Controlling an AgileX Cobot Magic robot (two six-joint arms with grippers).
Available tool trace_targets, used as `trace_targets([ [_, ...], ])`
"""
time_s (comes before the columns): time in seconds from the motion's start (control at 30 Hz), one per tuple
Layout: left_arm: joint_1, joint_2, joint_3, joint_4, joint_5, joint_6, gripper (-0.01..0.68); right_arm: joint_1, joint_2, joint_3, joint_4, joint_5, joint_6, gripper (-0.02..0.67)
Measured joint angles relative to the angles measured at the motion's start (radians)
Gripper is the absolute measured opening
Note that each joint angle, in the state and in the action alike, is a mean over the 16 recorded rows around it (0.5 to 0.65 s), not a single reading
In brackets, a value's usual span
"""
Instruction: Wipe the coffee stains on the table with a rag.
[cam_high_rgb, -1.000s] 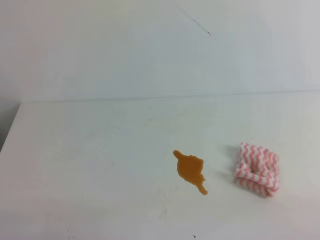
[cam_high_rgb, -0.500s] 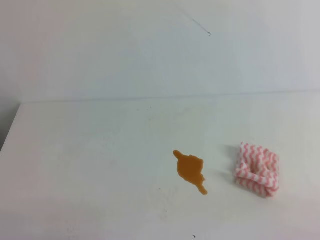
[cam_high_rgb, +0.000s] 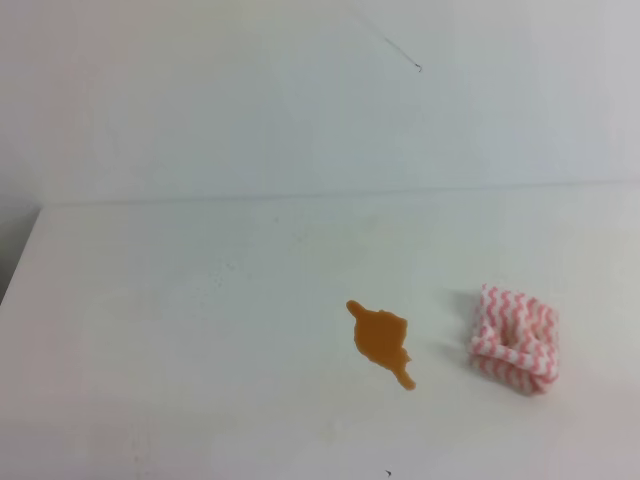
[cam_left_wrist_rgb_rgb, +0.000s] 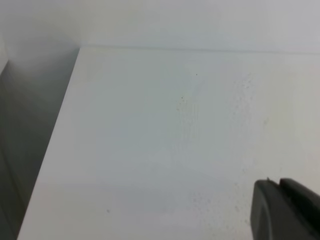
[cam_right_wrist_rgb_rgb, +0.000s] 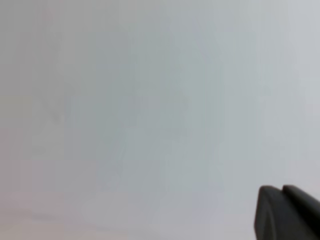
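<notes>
Pink-and-white zigzag cloth, the rag (cam_high_rgb: 514, 339), lies loosely folded into a small bundle on the white counter (cam_high_rgb: 180, 330), just right of the coffee stains (cam_high_rgb: 381, 339) and apart from them, with bare counter between. The stains form one orange-brown blotch with a thin tail pointing toward the near edge; they appear wet and unsmeared, so wiping is judged not yet begun. The rag is probably light, soft and limp: it should crush under a pinch and may unfold when lifted. A sensible hold is the raised folded ridge on top, taken from above so that several layers are gathered together. In the overhead view neither arm appears. Each wrist view shows only a dark corner of its own hand, the left hand (cam_left_wrist_rgb_rgb: 285, 210) and the right hand (cam_right_wrist_rgb_rgb: 287, 212); the right hand is closed and holds nothing visible, while the left cannot be told.
</notes>
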Motion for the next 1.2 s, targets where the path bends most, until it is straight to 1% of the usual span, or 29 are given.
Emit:
trace_targets([
  [0.13, 0.000, 0.000, 0.000, 0.000, -0.001, 0.000, 0.000, 0.000, 0.000, 0.000, -0.017, -0.200, -0.024, -0.004],
  [0.23, 0.000, 0.000, -0.003, 0.000, -0.001, 0.000, 0.000, 0.000, 0.000, 0.000, -0.016, -0.317, -0.044, -0.004],
  [0.33, 0.000, 0.000, 0.000, 0.000, -0.001, 0.000, 0.000, 0.000, 0.001, -0.009, -0.001, -0.367, -0.056, -0.004],
  [0.4, 0.000, 0.000, -0.003, 0.000, 0.000, 0.000, 0.000, 0.000, 0.000, -0.031, 0.014, -0.338, -0.060, -0.004],
  [0.57, 0.000, 0.000, -0.008, 0.000, 0.002, 0.000, 0.000, 0.000, 0.011, -0.129, 0.039, -0.133, -0.081, -0.004],
  [0.73, 0.000, 0.000, -0.003, 0.000, 0.002, 0.000, 0.000, 0.000, 0.066, -0.284, 0.068, 0.176, -0.100, -0.004],
  [0.87, 0.000, 0.000, -0.005, 0.000, 0.002, 0.000, 0.000, 0.000, 0.158, -0.434, 0.098, 0.425, -0.124, -0.004],
  [1.03, 0.000, 0.000, -0.005, 0.000, 0.002, 0.000, 0.000, 0.000, 0.336, -0.581, 0.163, 0.608, -0.158, -0.004],
  [1.2, 0.000, 0.000, -0.008, 0.000, 0.003, 0.000, 0.000, 0.000, 0.560, -0.682, 0.272, 0.704, -0.218, -0.003],
])
